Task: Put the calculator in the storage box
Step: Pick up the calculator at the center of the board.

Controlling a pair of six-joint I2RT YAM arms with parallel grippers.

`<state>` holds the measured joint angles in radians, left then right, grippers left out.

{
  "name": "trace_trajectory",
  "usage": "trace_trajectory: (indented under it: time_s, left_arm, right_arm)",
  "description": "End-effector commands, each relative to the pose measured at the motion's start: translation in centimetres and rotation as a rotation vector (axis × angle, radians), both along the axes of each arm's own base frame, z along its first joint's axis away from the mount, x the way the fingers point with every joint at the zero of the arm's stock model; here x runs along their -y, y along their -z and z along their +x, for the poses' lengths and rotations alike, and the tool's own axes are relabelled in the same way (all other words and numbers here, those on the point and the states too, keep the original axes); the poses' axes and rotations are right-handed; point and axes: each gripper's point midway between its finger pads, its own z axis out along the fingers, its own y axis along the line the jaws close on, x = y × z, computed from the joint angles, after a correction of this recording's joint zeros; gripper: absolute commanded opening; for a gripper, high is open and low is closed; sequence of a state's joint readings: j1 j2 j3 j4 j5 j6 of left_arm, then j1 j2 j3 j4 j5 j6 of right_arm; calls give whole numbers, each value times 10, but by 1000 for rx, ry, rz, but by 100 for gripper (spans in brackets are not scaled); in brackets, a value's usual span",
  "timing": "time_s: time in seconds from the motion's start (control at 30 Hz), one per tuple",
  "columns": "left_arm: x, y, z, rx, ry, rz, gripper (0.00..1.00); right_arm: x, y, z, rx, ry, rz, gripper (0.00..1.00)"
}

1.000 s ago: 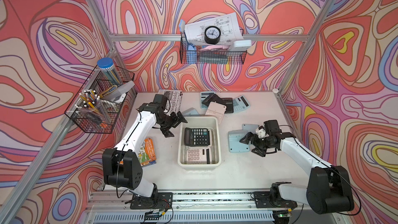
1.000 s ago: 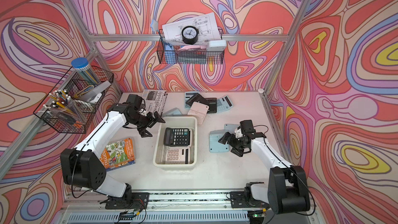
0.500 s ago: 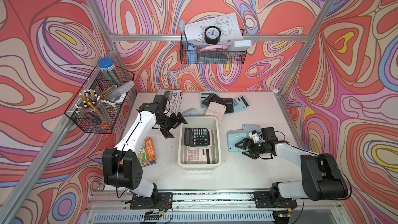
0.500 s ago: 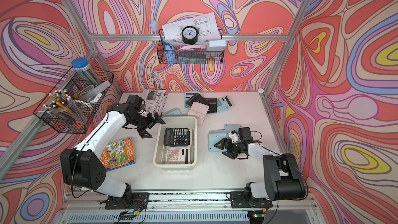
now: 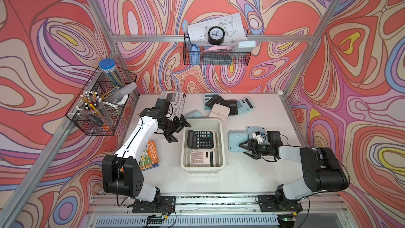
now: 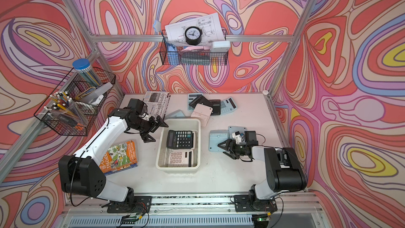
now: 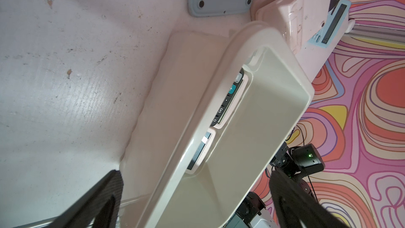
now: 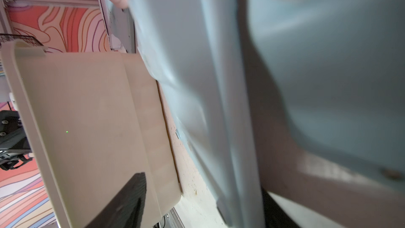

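The box (image 5: pixel 221 141) sat in the middle of the desk (image 5: pixel 241 176), holding a far calculator (image 5: pixel 199 139) and a near calculator (image 5: pixel 201 158). A book (image 5: pixel 151 155) lay left, spare calculators (image 5: pixel 234 137) right, and a pile (image 5: pixel 228 106) and a magazine (image 5: pixel 176 104) far.

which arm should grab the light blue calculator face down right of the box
Right, likely: the right hand sits at the near edge of that light blue calculator, jaws apart. The left hand hangs open across the storage box.

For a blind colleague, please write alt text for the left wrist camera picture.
A cream storage box stands on a white table, with a black calculator and a pale calculator partly visible inside. The left end effector is open, close to the box.
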<state>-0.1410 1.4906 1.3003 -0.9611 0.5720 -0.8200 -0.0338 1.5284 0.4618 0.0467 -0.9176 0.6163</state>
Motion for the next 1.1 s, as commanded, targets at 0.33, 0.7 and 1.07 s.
trace_trajectory:
  time_s: [0.33,0.7,1.07]
  left_arm:
    - [5,-17,0,40,7,-36,98]
    - [7,-21,2,73,-13,-56,98]
    - [1,-33,8,113,-45,-25,99]
  right_arm:
    - [10,39,2,-107,89,13,52]
    - [15,-13,46,21,116,2,24]
    - [17,-59,62,88,130,-63,10]
